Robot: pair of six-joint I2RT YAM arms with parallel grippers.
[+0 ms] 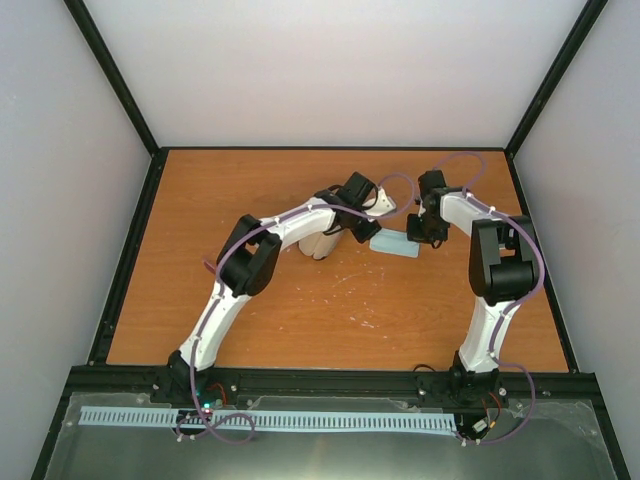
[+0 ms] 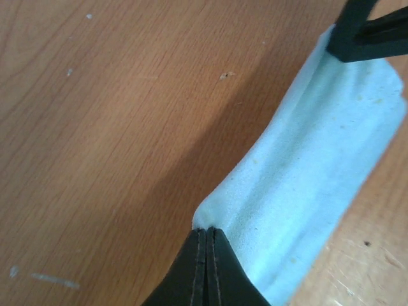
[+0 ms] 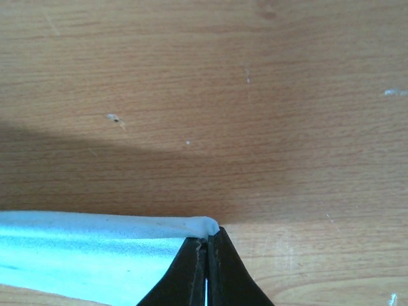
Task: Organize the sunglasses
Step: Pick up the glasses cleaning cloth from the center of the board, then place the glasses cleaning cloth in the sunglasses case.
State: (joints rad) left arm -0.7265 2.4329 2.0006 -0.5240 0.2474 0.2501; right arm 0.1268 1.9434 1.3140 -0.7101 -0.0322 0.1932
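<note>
table [image 1: 330, 320]: orange-brown wood, a few pale scuffs near the middle
left arm [image 1: 225, 300]: reaches up and right to the far middle
right arm [image 1: 490, 320]: bends left to meet it (the two make a sort of arch)
case [image 1: 322, 243]: tan, mostly hidden under the left arm, just left of the cloth
cloth [image 2: 319, 159]: pale blue, pulled long between the two arm tips
left gripper [image 2: 205, 233]: fingers pressed together, pinching the cloth's left end
right gripper [image 3: 205, 242]: same deal, clamped on the right end's folded edge
sunglasses: can't be made out; only a thin reddish sliver [image 1: 207, 264] just left of the left arm's elbow, too small to tell
</note>
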